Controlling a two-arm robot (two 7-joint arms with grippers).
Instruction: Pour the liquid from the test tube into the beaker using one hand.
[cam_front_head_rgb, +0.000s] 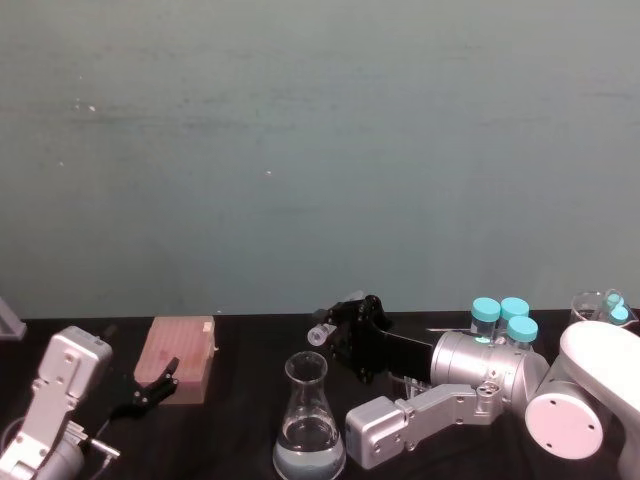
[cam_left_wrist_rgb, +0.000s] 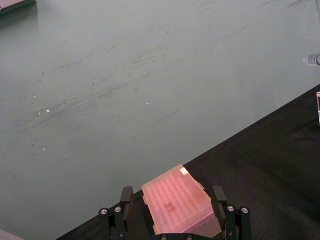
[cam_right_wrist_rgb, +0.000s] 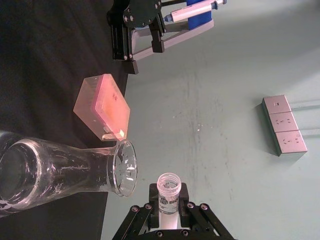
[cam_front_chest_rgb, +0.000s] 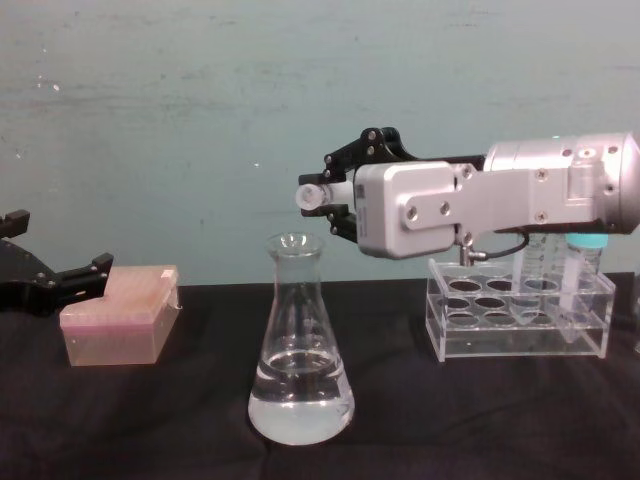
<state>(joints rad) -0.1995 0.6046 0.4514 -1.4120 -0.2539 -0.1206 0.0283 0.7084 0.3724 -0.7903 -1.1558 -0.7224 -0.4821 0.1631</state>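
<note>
The black-covered table (cam_front_chest_rgb: 500, 420) runs back to a teal wall. The right arm reaches in from the right side, level above the table. The right gripper (cam_front_chest_rgb: 338, 205) has its fingers closed narrowly around the test tube (cam_front_chest_rgb: 312, 195), which lies roughly on its side. Its open mouth points left and hangs just above the lip of the beaker (cam_front_chest_rgb: 298, 350). The beaker stands upright near the middle of the front edge, directly below the tube's mouth. Toward the right edge sits a clear tube rack (cam_front_chest_rgb: 515, 320) holding teal-capped tubes (cam_front_chest_rgb: 585, 265). A pink box (cam_front_chest_rgb: 118, 320) lies flat toward the left edge. Beside that box is the left gripper (cam_front_head_rgb: 155, 383), low over the table, its fingers spread wide and holding nothing. The liquid (cam_front_chest_rgb: 300, 405) sits clear and shallow in the beaker's wide base. I cannot tell whether any is in the tube.
</note>
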